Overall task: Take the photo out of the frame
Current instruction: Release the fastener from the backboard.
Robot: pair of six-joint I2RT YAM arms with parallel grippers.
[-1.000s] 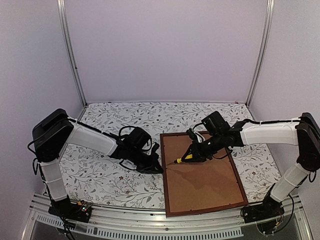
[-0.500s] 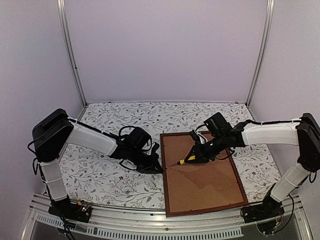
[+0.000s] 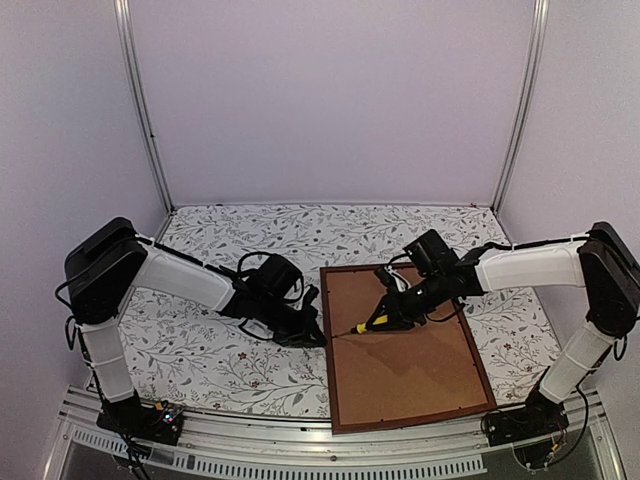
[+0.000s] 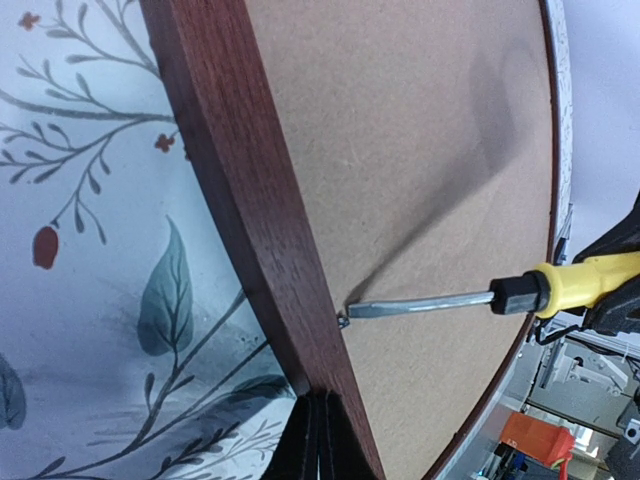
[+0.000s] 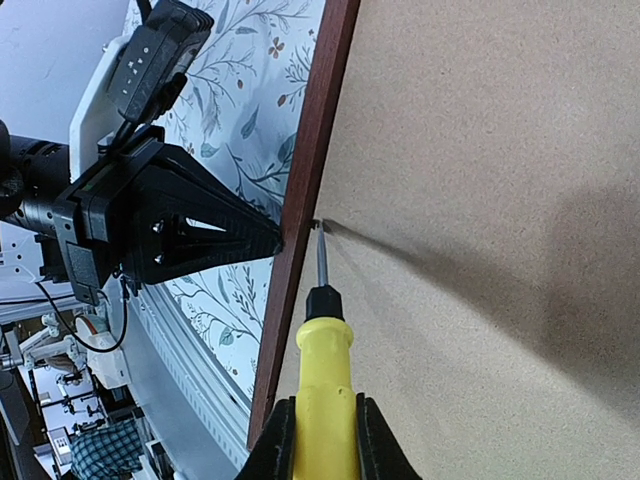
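Right wrist view: right gripper (image 5: 322, 425) clenches yellow-handled screwdriver (image 5: 322, 350), tip at inner edge of dark reddish-brown wooden frame (image 5: 310, 150); left gripper (image 5: 264, 235), pinched shut, touches its outer edge.

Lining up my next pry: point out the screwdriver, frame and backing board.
screwdriver (image 5: 323, 360), right wrist view, yellow handle.
frame (image 4: 258, 190), left wrist view, side rail.
backing board (image 3: 410, 375), top view, bare middle.

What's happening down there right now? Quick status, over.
Left tool shut, braced against edge of dark reddish-brown wooden frame. Right tool shut on yellow-handled screwdriver, tip at small metal tab. Plain brown backing board still on; photo hidden.
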